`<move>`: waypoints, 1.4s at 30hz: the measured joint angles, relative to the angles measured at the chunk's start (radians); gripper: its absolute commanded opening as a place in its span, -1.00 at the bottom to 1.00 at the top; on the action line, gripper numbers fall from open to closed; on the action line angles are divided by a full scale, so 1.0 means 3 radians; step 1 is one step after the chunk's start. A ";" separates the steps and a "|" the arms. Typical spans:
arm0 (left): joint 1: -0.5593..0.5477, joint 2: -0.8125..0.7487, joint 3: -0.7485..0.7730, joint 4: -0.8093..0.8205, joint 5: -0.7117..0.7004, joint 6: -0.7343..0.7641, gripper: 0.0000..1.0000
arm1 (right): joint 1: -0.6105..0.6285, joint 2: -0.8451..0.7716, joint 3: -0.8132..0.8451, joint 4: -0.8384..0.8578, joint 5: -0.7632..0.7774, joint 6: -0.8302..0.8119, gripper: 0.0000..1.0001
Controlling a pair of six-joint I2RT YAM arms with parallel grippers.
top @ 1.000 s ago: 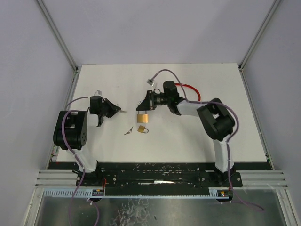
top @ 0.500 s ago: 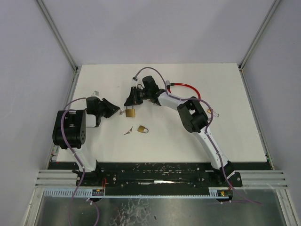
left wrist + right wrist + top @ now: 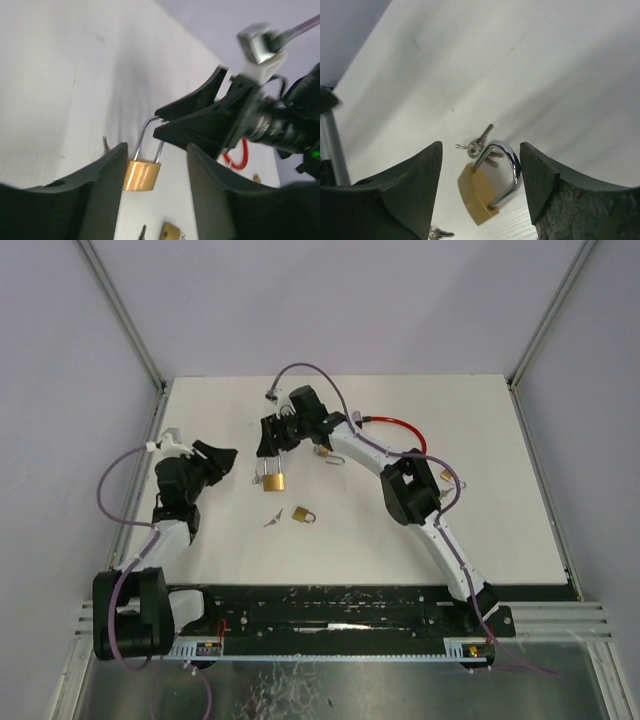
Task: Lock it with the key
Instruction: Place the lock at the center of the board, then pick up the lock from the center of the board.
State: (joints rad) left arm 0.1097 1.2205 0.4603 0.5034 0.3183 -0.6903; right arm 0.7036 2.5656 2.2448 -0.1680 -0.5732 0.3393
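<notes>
A brass padlock [image 3: 276, 481] with a silver shackle [image 3: 506, 169] sits just below my right gripper [image 3: 267, 443]. In the right wrist view the padlock [image 3: 477, 197] shows between the open jaws [image 3: 481, 146], and both shackle legs meet the body. The shackle lies close to the right finger [image 3: 540, 175]; contact cannot be told. A bunch of keys [image 3: 480, 145] lies right beside the padlock [image 3: 142, 174], at its left in the top view [image 3: 261, 478]. My left gripper [image 3: 224, 456] stands open and empty, left of the padlock and apart from it [image 3: 156, 150].
A second small brass padlock [image 3: 304, 514] and a loose key [image 3: 272, 520] lie nearer the arm bases. A red cable loop [image 3: 396, 424] trails behind the right arm. Small metal pieces [image 3: 446, 478] lie at the right. Purple walls enclose the table [image 3: 480, 530].
Both grippers have opened. The right gripper moved left and released the padlock. The left arm swung back to the left, leaving the keys at the padlock.
</notes>
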 measured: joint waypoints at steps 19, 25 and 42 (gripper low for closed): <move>0.0032 -0.1427 -0.0621 0.0210 0.0062 -0.0558 0.93 | -0.0305 -0.1453 -0.0879 -0.0712 -0.0071 -0.1699 0.38; -0.0075 -0.1214 -0.0518 0.0112 0.0420 -0.0526 0.84 | -0.0425 -0.1639 -0.1045 -0.1006 -0.0111 -0.2227 0.36; -0.0867 -0.1200 -0.0264 -0.0871 -0.0294 0.0156 0.84 | -0.0642 -0.0818 -0.0704 -0.1705 0.0526 -0.2756 0.22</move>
State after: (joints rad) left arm -0.1505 0.8604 0.3809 0.2420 0.2302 -0.6434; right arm 0.5110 2.3203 2.0335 -0.6796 -0.4152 -0.4873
